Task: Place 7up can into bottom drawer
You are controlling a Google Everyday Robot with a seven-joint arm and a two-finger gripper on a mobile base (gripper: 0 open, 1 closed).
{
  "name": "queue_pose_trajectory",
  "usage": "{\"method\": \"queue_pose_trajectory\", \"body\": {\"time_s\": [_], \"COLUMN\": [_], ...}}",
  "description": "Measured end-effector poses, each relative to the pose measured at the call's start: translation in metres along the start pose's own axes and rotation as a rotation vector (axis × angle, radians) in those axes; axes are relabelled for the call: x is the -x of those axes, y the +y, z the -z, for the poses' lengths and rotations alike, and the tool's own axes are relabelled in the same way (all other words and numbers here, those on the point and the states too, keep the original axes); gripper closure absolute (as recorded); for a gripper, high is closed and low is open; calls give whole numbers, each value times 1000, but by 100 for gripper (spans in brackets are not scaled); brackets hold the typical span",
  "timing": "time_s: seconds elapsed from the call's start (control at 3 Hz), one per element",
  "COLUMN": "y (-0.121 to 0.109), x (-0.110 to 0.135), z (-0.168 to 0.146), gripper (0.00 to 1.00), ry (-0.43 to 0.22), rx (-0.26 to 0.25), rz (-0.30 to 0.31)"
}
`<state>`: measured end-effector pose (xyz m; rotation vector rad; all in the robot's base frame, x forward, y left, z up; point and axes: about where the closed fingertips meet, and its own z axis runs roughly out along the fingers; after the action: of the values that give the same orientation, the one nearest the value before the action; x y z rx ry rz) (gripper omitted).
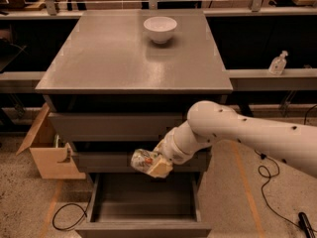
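Observation:
My gripper [154,165] is at the end of the white arm, in front of the middle drawer and just above the back of the open bottom drawer [143,202]. It is shut on the 7up can [142,159], a whitish-silver dented can with green and red marks, held on its side and sticking out to the left. The bottom drawer is pulled out toward the camera and its grey inside shows nothing in it.
A white bowl [160,29] stands at the back of the grey cabinet top [124,58]. An open cardboard box [49,155] sits on the floor at the left. Cables [267,182] lie on the floor at the right. A clear bottle [278,63] stands on a shelf at the right.

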<state>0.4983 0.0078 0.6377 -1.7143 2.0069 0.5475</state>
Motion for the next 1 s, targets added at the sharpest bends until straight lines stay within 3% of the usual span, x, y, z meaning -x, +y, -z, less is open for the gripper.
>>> {"method": "queue_pose_trajectory", "body": {"time_s": [0.33, 1.0], "y": [9, 17], "x": [-23, -39], "z": [-42, -139], "gripper": [100, 100], "ry": [-44, -206], "rx": [26, 86], "rz": [-24, -39]}}
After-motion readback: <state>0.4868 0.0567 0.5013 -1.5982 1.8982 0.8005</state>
